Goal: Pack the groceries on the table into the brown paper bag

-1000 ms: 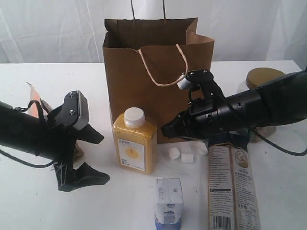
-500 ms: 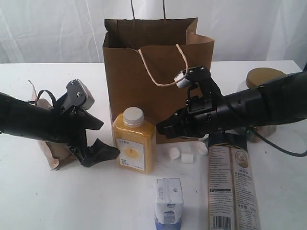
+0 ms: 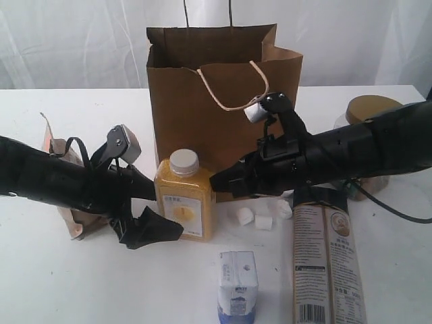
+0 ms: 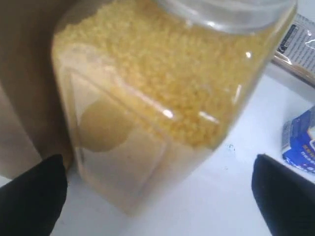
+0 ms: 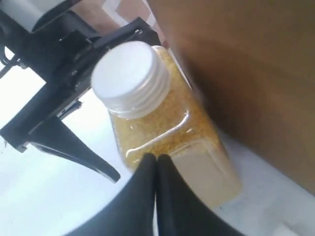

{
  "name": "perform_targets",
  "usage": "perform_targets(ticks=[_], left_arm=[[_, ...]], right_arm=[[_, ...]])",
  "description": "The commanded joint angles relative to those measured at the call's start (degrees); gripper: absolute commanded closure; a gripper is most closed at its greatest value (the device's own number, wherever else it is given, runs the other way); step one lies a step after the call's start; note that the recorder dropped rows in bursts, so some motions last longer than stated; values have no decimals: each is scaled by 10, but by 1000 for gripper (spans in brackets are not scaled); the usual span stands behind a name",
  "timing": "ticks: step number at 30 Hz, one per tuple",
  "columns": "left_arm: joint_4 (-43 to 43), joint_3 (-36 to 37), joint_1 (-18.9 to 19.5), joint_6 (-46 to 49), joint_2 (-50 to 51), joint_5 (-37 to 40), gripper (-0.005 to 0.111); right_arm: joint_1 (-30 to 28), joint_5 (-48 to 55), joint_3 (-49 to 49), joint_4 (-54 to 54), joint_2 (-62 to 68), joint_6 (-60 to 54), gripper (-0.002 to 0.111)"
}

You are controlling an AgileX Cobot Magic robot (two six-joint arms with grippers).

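Bottle check: your yellow white-capped bottle (image 3: 183, 199) stands upright on the bench (image 3: 67, 283), just in front of the brown paper bag (image 3: 202, 101). Your left end effector (image 3: 165, 210) is spread wide, with the bottle's lower half between its 2 fingers. Your right end effector (image 3: 214, 182) is closed and empty, its tip near the bottle's shoulder. 3 marshmallows (image 3: 263, 217) lie beside the bottle.

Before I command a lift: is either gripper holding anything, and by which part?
Nothing held yet. The left gripper stands open around the yellow white-capped bottle; the right gripper is shut and empty beside it.
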Motion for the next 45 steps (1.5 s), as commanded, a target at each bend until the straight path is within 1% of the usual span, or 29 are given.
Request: perform_targets(ticks=[1, 4, 7, 10, 13, 15, 20, 24, 28, 30, 31, 35, 39, 41, 43, 45], left_arm=[[-8, -1, -1, 91, 0, 38, 2], [0, -1, -1, 91, 0, 30, 2], [18, -1, -1, 90, 0, -5, 2], [3, -1, -1, 90, 0, -28, 2], [-11, -1, -1, 90, 0, -21, 2], [-21, -1, -1, 90, 0, -6, 2], [-28, -1, -1, 90, 0, 23, 2], [-38, -1, -1, 90, 0, 32, 2], [-41, -1, -1, 90, 0, 54, 2], [-46, -1, -1, 90, 0, 88, 2], [-46, -1, -1, 90, 0, 121, 2], [-34, -1, -1, 90, 0, 172, 2], [2, -1, -1, 90, 0, 178, 2], [26, -1, -1, 62, 0, 188, 2], [39, 0, -1, 61, 0, 192, 2], [42, 0, -1, 80, 0, 171, 2]], right_arm=[[0, 5, 0, -3, 0, -11, 108], [0, -19, 0, -7, 0, 7, 108], [0, -59, 0, -20, 0, 33, 108], [0, -129, 0, -14, 0, 39, 108], [0, -185, 0, 16, 0, 37, 108], [0, -179, 0, 32, 0, 28, 108], [0, -118, -1, 64, 0, -8, 108], [13, -120, -1, 125, 0, -66, 108], [35, -114, -1, 130, 0, -89, 108], [51, -114, -1, 130, 0, -100, 108], [59, -127, -1, 130, 0, -100, 108], [60, -164, -1, 130, 0, -100, 108], [60, -164, -1, 130, 0, -96, 108], [60, -166, -1, 130, 0, -89, 108], [60, -166, -1, 130, 0, -89, 108], [60, -171, -1, 122, 0, -86, 108]])
